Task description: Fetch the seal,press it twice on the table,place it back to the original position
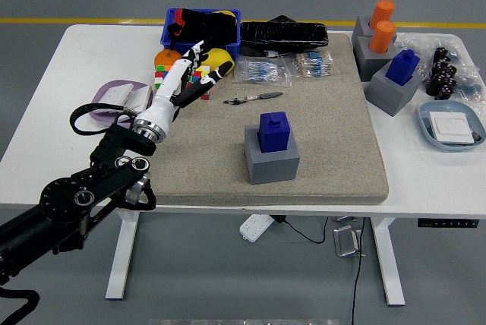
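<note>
We see the left hand (pixel 186 74) raised over the mat's back left part, fingers spread, holding nothing. The blue seal (pixel 274 130) sits in its grey holder (pixel 271 161) mid-mat, well right of the hand.

The left arm (pixel 83 196) is black, with round silver-ringed joints and a looped black cable. Its wrist is silver, and the robot hand (pixel 181 82) is white with black fingertips.
</note>
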You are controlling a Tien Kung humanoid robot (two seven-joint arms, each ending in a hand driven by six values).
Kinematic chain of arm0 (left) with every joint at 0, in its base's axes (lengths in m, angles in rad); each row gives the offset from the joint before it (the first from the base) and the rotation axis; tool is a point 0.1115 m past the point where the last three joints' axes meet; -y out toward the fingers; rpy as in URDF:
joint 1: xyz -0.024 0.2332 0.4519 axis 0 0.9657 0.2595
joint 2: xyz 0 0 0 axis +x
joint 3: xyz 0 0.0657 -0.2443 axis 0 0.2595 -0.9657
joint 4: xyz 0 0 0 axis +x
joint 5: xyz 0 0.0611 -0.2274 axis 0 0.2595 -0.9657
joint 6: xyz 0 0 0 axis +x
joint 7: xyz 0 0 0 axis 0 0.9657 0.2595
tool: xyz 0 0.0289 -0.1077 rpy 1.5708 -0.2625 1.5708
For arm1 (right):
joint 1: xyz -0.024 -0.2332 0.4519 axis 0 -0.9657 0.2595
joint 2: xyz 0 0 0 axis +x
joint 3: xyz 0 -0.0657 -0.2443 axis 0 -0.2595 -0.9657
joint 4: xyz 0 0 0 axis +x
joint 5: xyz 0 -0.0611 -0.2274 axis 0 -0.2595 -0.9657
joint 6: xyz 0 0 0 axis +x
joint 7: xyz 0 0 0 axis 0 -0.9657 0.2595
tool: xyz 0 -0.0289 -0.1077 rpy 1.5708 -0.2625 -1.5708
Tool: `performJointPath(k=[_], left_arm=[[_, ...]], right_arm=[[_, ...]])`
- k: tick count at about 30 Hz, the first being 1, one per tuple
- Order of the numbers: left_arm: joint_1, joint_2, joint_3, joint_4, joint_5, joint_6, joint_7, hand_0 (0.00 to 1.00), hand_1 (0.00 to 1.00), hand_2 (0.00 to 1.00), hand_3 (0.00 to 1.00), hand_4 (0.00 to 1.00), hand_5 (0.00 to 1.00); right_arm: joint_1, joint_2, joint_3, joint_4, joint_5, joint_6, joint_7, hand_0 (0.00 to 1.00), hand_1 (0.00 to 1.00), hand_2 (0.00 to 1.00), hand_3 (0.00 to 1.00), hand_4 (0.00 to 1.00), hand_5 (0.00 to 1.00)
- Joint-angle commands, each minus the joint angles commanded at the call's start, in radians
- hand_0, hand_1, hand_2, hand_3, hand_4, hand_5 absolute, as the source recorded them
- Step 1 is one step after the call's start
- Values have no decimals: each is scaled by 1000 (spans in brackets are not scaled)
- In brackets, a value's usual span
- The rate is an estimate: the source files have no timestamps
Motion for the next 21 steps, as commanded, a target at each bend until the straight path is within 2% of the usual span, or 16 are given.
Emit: performJointPath(k=[4,5,10,11,16,17,21], left_arm=[[-3,33,-38,20,-6,18,-11,998,998,998,998,998,684],[-2,39,-46,24,-5,20,-10,984,996,980,976,985,554],[20,77,-106,57,-4,46,-8,984,996,980,976,985,554],[22,79,-110,60,-4,48,-9,955,953,934,968,896,365],[37,114,-138,77,-12,47,-7,955,953,934,968,896,365],[38,122,-143,77,-6,46,-2,948,945,929,962,868,315],[43,146,-159,79,11,40,18,948,945,929,962,868,315]], right_arm=[[2,0,7,0,-8,-1,-1,885,746,732,739,849,516],[3,0,8,0,-8,-2,-1,885,745,733,738,849,516],[11,3,7,0,-11,-2,-2,885,745,733,738,849,516],[11,3,7,0,-11,-2,-2,885,746,732,738,849,517],[15,3,21,0,-24,-4,-4,885,746,732,738,849,517],[15,2,24,0,-28,-4,-4,885,746,732,736,848,517],[18,2,28,0,-34,-5,-3,885,746,732,736,848,517]])
